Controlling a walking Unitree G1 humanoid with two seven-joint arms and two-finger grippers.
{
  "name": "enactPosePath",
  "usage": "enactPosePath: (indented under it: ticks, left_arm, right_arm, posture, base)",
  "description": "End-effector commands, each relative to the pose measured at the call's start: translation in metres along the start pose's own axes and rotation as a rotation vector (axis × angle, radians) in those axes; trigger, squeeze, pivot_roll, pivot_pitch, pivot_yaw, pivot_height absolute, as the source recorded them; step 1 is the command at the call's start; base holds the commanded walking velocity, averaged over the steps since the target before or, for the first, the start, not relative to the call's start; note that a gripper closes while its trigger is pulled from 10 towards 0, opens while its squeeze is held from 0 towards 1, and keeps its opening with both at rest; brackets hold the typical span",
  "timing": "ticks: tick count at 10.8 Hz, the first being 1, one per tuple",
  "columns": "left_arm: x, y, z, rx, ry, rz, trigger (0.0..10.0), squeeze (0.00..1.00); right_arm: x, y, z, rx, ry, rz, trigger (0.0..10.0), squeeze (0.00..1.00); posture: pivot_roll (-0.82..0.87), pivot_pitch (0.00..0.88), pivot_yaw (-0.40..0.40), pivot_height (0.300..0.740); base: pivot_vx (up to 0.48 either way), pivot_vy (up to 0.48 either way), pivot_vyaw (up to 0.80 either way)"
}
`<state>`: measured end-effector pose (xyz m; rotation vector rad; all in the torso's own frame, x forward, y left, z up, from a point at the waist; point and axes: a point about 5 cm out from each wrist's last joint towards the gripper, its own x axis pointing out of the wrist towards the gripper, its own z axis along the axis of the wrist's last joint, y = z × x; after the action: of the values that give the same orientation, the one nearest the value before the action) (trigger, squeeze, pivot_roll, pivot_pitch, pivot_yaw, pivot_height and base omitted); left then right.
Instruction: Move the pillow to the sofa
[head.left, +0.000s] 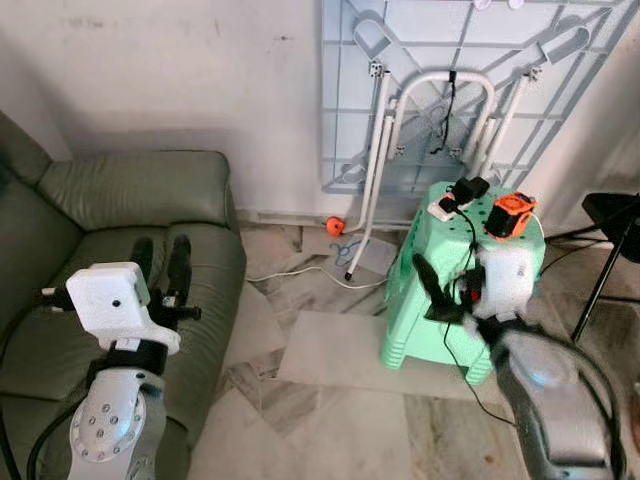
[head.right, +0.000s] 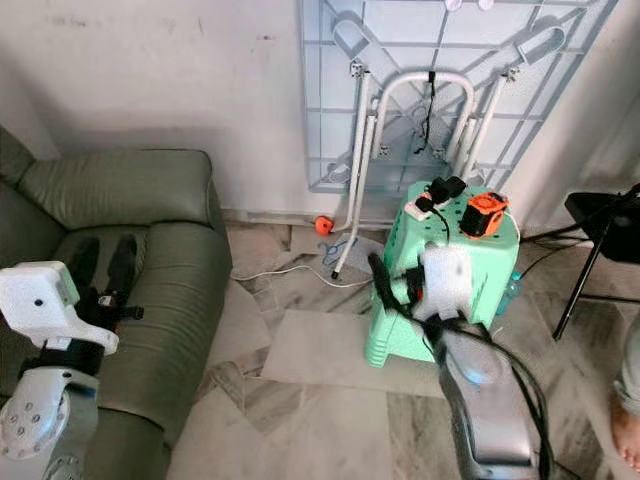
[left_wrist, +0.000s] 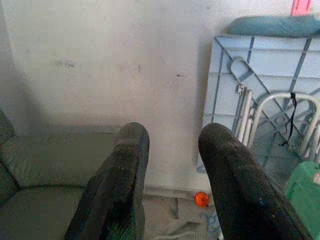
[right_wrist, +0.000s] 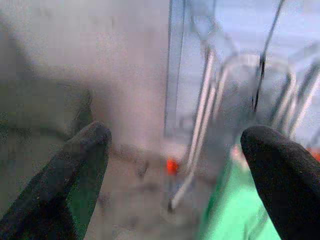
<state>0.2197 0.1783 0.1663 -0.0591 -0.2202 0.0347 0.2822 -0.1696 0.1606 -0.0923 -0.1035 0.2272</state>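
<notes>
The grey-green sofa stands at the left against the wall. My left gripper hovers open over its seat cushion, nothing between its fingers. My right gripper is open and empty in front of the green plastic stool, its fingers spread wide in the right wrist view. In the left wrist view a teal, soft-looking bundle, possibly the pillow, lies on top of the folded table.
A folded pale blue table with white legs leans on the wall behind the stool. An orange device and black plugs sit on the stool. An orange ball and a white cable lie on the tiled floor. A black stand is at the right.
</notes>
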Motion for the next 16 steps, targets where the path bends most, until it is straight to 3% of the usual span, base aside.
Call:
enactPosePath:
  ticks: [1,2,4,7,8,13,16]
  left_arm:
    - [-0.004,0.001,-0.003,0.005,0.024,-0.002,10.0,0.0]
    - [-0.006,0.003,-0.005,0.008,0.04,-0.001,10.0,0.0]
    - [-0.003,0.001,-0.006,0.007,0.049,-0.012,10.0,0.0]
    - [-0.006,0.004,-0.02,0.008,0.092,-0.004,10.0,0.0]
    - [-0.01,0.01,-0.028,0.023,0.123,0.012,10.0,0.0]
    - [-0.021,0.016,-0.051,0.021,0.185,0.039,10.0,0.0]
    - [-0.019,0.014,-0.057,0.026,0.193,0.024,10.0,0.0]
  right_arm:
    - [0.004,0.006,0.028,-0.021,-0.091,0.029,10.0,0.0]
    - [-0.003,0.006,0.035,-0.029,-0.104,0.04,10.0,0.0]
    - [-0.033,0.0,0.004,-0.043,0.04,0.028,10.0,0.0]
    - [-0.032,0.001,-0.024,-0.062,0.14,0.016,10.0,0.0]
    - [-0.031,0.002,-0.027,-0.056,0.141,0.016,10.0,0.0]
    - [-0.02,0.004,-0.043,-0.035,0.162,0.004,10.0,0.0]
    - [-0.018,0.003,-0.046,-0.055,0.158,0.013,10.0,0.0]
  posture:
    - [-0.18,0.009,0.055,0.74]
    - [-0.18,0.016,0.059,0.74]
    - [-0.2,0.023,0.065,0.74]
    - [-0.18,0.021,0.068,0.74]
    - [-0.18,0.018,0.066,0.74]
    - [-0.18,0.0,0.047,0.74]
    - [-0.19,0.0,0.055,0.74]
  base:
    - [0.0,0.0,0.0]
    - [0.0,0.0,0.0]
    - [0.0,0.0,0.0]
    - [0.0,0.0,0.0]
    - [0.0,0.0,0.0]
    - [0.0,0.0,0.0]
    - [0.0,0.0,0.8]
